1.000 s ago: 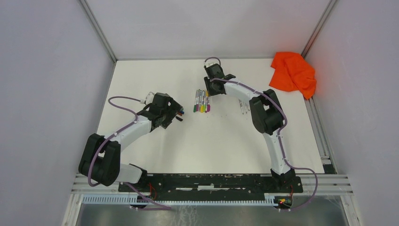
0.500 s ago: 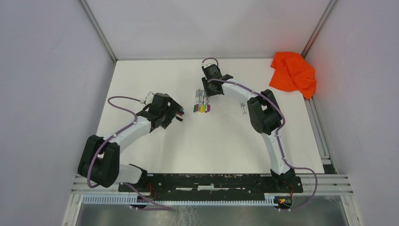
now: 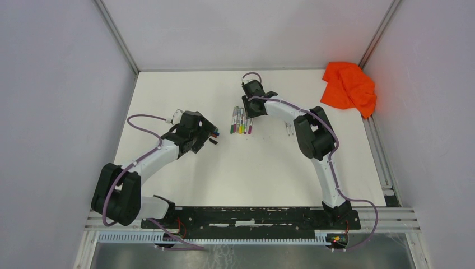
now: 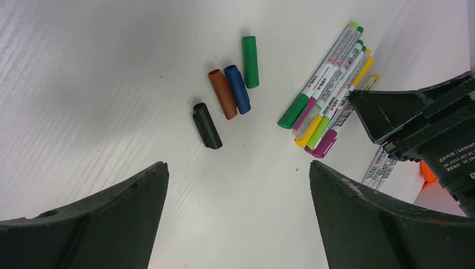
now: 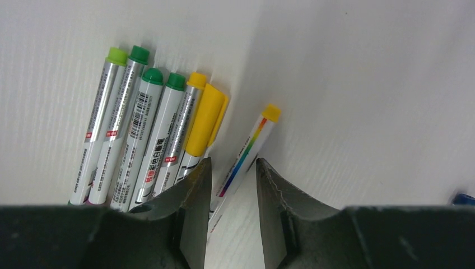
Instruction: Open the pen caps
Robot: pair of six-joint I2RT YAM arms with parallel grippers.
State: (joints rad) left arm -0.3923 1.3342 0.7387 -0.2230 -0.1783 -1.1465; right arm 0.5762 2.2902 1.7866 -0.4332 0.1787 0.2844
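Several pens point(image 3: 240, 121) lie side by side mid-table; they also show in the left wrist view point(image 4: 327, 84) and the right wrist view point(image 5: 140, 134). My right gripper point(image 5: 232, 162) is low over their far ends, jaws narrowly open astride a white pen with a rainbow stripe and yellow end point(image 5: 249, 147), next to a yellow cap point(image 5: 204, 119). Loose caps lie on the table: green point(image 4: 250, 54), blue point(image 4: 237, 89), brown-orange point(image 4: 223, 94) and black point(image 4: 207, 125). My left gripper point(image 4: 238, 165) is wide open and empty, just short of them.
An orange cloth point(image 3: 348, 87) lies at the back right corner. A few more white pens point(image 3: 289, 129) lie under the right arm. Grey walls close in the white table point(image 3: 252, 168) on three sides. The right gripper's black body point(image 4: 420, 117) stands beside the pens.
My right gripper has shifted slightly nearer onto the far ends of the pens. The left arm has hardly moved.
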